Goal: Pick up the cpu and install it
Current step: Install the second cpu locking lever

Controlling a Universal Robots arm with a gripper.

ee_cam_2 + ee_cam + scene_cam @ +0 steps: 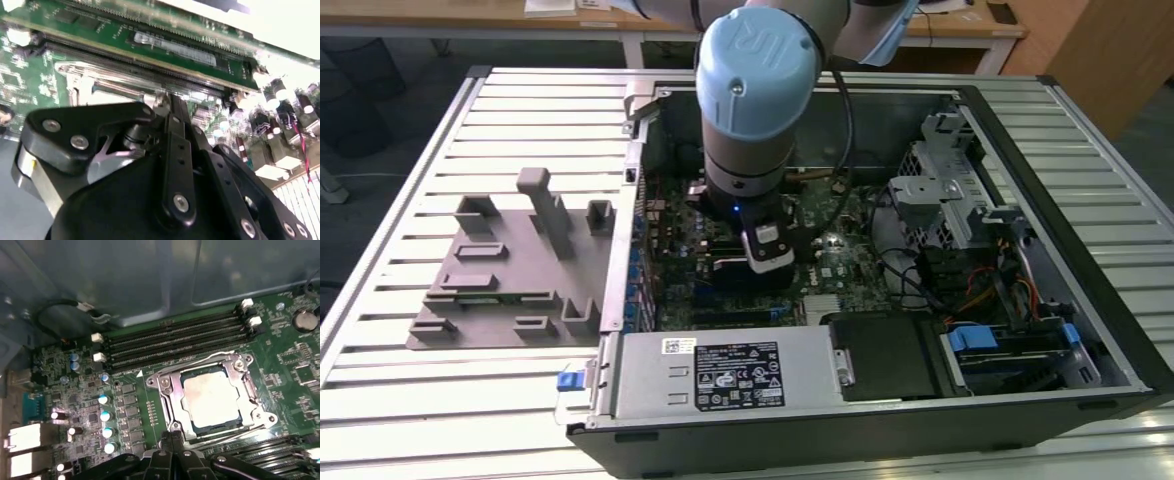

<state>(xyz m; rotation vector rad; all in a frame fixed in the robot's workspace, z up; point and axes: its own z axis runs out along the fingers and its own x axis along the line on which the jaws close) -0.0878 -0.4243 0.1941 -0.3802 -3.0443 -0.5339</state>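
The cpu [212,401], a flat square chip with a silvery-grey metal top, lies in the bright metal socket frame [167,386] on the green motherboard [285,375], seemingly seated level, though I cannot tell whether every corner is fully down. In the first wrist view my gripper [172,439] sits just off the socket's edge, at about seven o'clock from the chip, its black fingers [161,456] pressed together with nothing between them. Four dark memory slots [175,342] run past the socket at twelve o'clock. In the exterior view I hang inside the open black computer case [1067,180], with the grey plastic fixture [500,275] well apart at nine o'clock on the slatted table [400,410]. My worry: if the chip rests slightly askew, any downward or sideways nudge from my fingertips could bend socket pins or scrape the frame
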